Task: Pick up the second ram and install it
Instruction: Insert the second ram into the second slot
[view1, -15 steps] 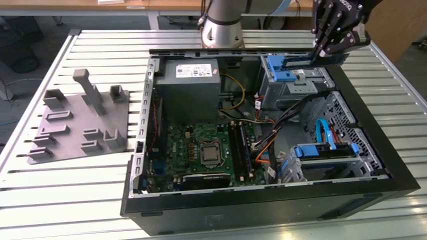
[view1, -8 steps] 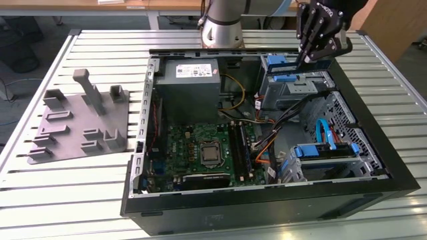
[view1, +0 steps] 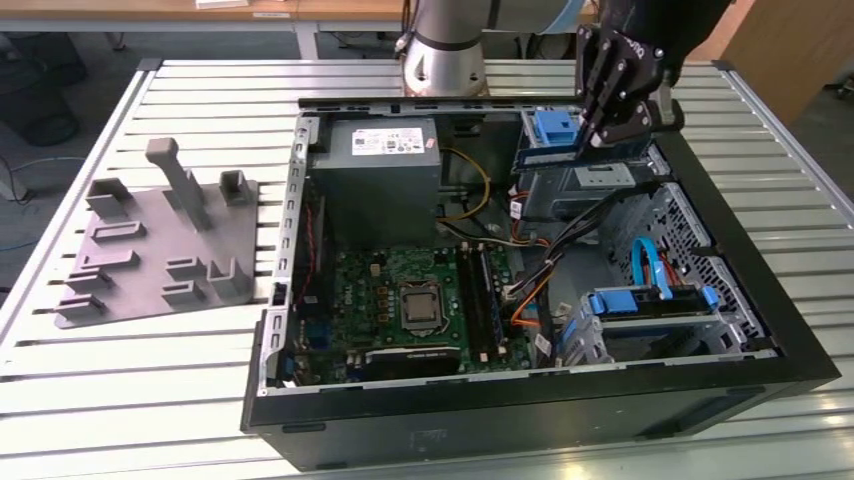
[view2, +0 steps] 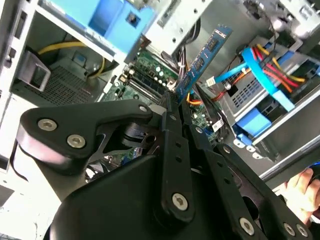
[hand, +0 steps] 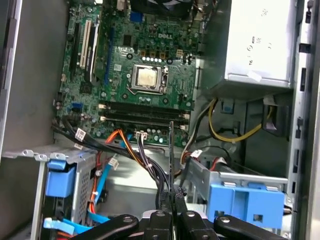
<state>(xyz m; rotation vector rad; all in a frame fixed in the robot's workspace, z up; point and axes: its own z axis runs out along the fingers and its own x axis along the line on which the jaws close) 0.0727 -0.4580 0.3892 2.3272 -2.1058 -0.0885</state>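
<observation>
My gripper (view1: 597, 140) hangs over the back right part of the open computer case (view1: 400, 425), shut on the second ram (view1: 550, 155). In the second wrist view the second ram (view2: 202, 57) is a thin blue board with dark chips, sticking out from between the black fingertips (view2: 167, 102). The first wrist view shows the second ram (hand: 171, 150) edge-on, rising from the gripper (hand: 172, 195) above the cables. The green motherboard (hand: 165, 45) lies beyond it, with its long black memory slots (hand: 145, 107) beside the CPU socket (hand: 147, 78).
A grey holder tray (view1: 160, 250) with upright blocks lies on the slatted table at the exterior view's left. Inside the case are the power supply (view1: 376, 165), blue drive caddies (view1: 654, 305) and cable bundles (hand: 125, 145). A person's hand (view2: 302, 187) is near the case edge.
</observation>
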